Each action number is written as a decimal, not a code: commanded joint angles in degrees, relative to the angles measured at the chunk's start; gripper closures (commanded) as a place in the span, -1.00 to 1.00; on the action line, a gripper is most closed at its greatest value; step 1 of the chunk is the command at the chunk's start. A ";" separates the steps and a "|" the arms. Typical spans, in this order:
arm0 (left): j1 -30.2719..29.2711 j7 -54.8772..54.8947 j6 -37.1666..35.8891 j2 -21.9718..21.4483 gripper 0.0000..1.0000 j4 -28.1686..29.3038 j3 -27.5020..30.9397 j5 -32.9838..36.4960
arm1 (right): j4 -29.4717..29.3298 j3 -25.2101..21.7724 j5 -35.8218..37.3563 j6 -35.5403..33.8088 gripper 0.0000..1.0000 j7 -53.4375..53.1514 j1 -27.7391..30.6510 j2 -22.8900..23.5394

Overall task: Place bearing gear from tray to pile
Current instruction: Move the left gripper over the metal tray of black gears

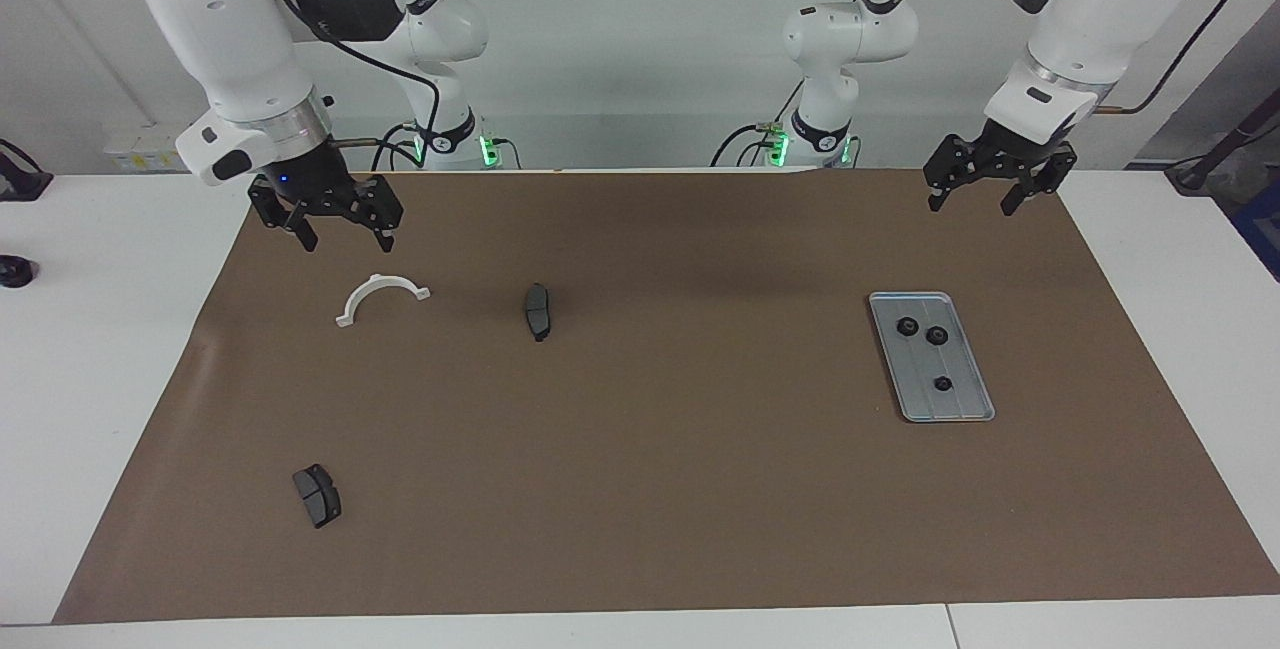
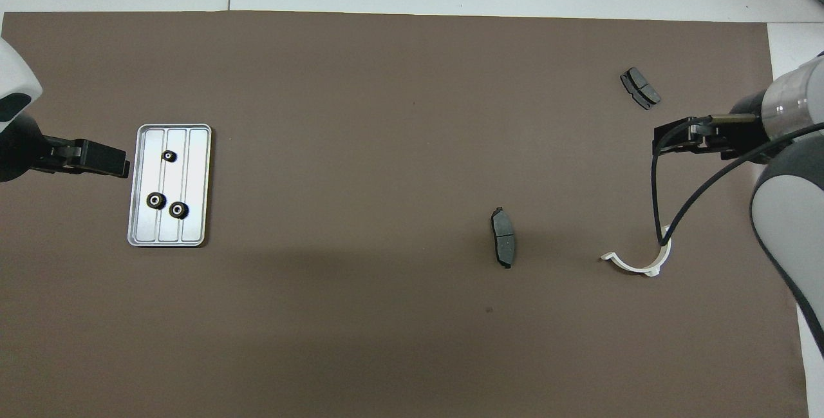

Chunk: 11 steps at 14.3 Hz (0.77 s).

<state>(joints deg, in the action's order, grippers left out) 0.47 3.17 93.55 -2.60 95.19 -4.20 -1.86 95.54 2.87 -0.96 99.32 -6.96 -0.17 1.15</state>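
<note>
Three small black round bearing gears (image 1: 936, 335) are being held in the flat silver-grey ridged metal tray (image 1: 975, 399), apparently loose. Nearest it, the left gripper (image 1: 985, 193) is being kept spread above the tray's robot-side end; the right gripper (image 1: 345, 229), also spread, is waiting well apart.

Tray (image 1: 960, 409): silver-grey metal, ridged, satin sheen. Three gears (image 1: 936, 335) on it: black, matt. Table cover (image 1: 640, 489): brown, matt, paper-like, smooth. Half-ring (image 1: 380, 297), at three o'clock: white plastic. Brake pads (image 1: 538, 310): dark grey, dull.
</note>
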 commanded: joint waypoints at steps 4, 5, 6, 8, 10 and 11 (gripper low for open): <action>-0.47 0.96 0.40 0.13 -1.00 -0.45 -0.10 -0.51 | 1.49 0.29 -0.62 0.44 -1.00 -0.51 0.34 -1.41; -0.30 1.05 0.40 -0.04 -1.00 -0.10 -0.10 -0.51 | 1.49 0.20 -0.62 0.44 -1.00 -0.51 0.34 -1.41; -0.30 1.05 0.66 -0.21 -1.00 0.60 -0.10 -0.51 | 1.49 0.29 -0.62 0.44 -1.00 -0.51 0.34 -1.41; -0.56 0.96 3.64 -0.74 -1.00 2.10 -0.10 -0.51 | 1.49 0.20 -0.62 0.44 -1.00 -0.60 0.34 -1.41; -0.47 0.70 4.79 -0.22 -1.00 2.63 -0.10 -0.51 | 1.49 0.20 -0.62 0.44 -1.00 -0.51 0.34 -1.41; -0.73 0.78 5.84 0.48 -1.00 2.63 -0.02 -0.51 | 1.49 0.20 -0.62 0.44 -1.00 -0.60 0.34 -1.41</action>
<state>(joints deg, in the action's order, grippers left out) 0.46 3.23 96.64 -2.45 96.44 -4.19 -1.86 95.54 2.87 -0.96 99.32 -6.96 -0.17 1.15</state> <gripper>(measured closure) 0.000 0.000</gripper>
